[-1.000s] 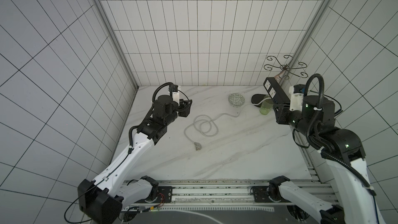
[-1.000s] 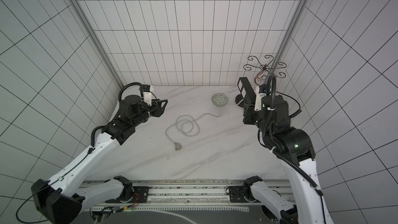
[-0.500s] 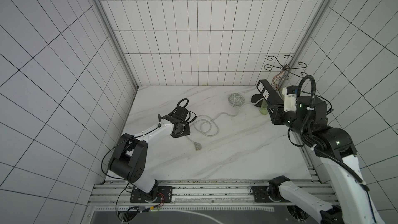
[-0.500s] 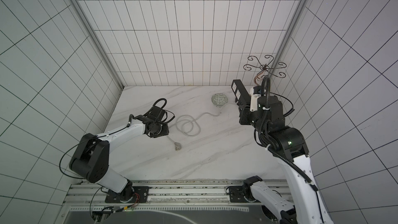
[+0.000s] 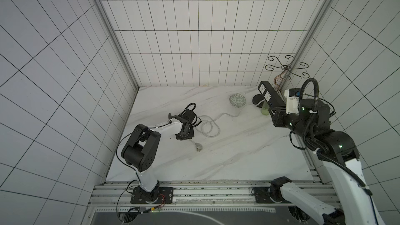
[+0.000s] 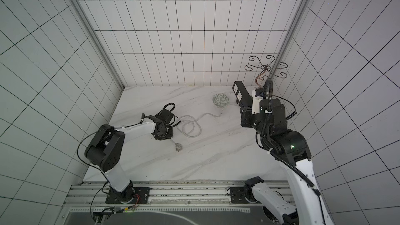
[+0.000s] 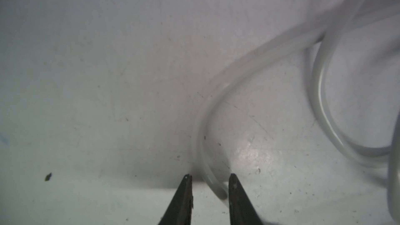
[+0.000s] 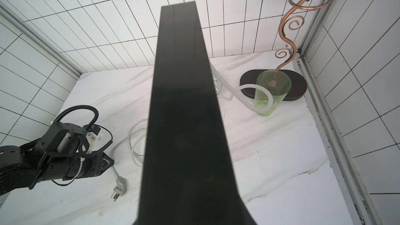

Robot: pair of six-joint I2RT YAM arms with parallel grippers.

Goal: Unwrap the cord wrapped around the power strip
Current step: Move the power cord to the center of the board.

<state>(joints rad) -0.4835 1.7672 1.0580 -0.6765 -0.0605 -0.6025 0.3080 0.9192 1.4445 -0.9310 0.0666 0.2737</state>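
Right tool (image 5: 274, 107) clamped on power strip (image 5: 269, 95), holding it up off table (image 5: 238, 148) at far right, socket faces visible in both top views, long black back filling right wrist view (image 8: 184, 115). Cord (image 5: 207, 126) off the strip, trailing from it past patterned bowl (image 5: 237, 100) and green glass (image 8: 270, 91), lying in loose loops on table centre, ending in grey plug (image 5: 198, 147) with prongs seen in right wrist view (image 8: 119, 189). Left tool (image 7: 210, 177) low at table beside the loops, fingers (image 7: 186, 191) on either side of cord near plug end, narrow gap, cord between tips; gripped or not, cannot tell. Curled copper-wire stand (image 8: 287, 40) on black oval base (image 8: 298, 87) in far right corner, glass just in front of base.
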